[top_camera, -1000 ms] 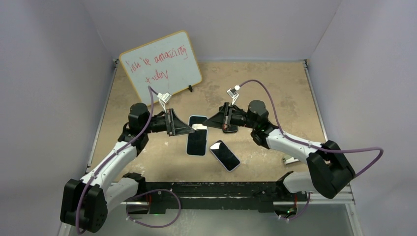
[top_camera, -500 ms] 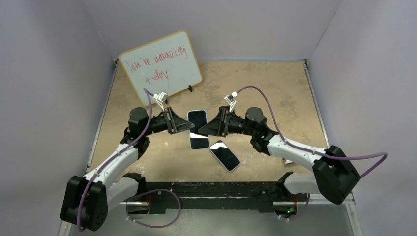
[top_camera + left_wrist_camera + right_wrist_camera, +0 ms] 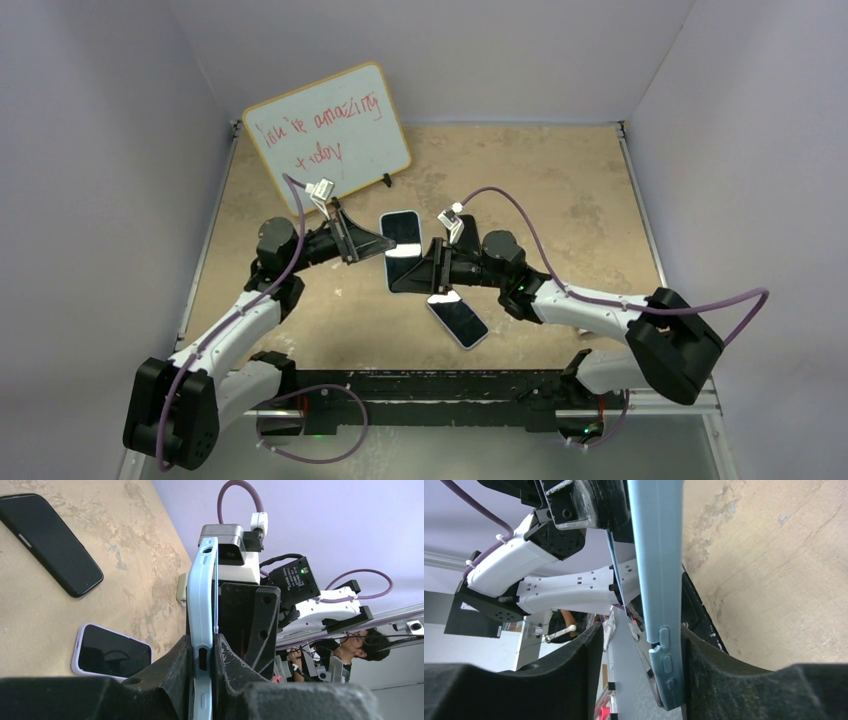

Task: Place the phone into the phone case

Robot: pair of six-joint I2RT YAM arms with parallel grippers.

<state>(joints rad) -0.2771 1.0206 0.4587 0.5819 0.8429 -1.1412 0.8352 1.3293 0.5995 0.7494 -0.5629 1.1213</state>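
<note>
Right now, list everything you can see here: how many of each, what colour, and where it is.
phone in light blue case: one, dark screen, held up at mid-table between the grippers
phone in pale lilac case: one, dark screen, flat on the table, nearer the arm bases
black phone: one, black, flat on the table, shown by the left wrist camera
whiteboard: one, white with red writing, propped far left
table: one, tan
left gripper: one, black, clamped on the light blue case
right gripper: one, black, open around that case

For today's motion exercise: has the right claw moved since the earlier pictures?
Yes. The right claw moved left and toward the near edge, closing on the light blue-cased black-screened phone.
</note>
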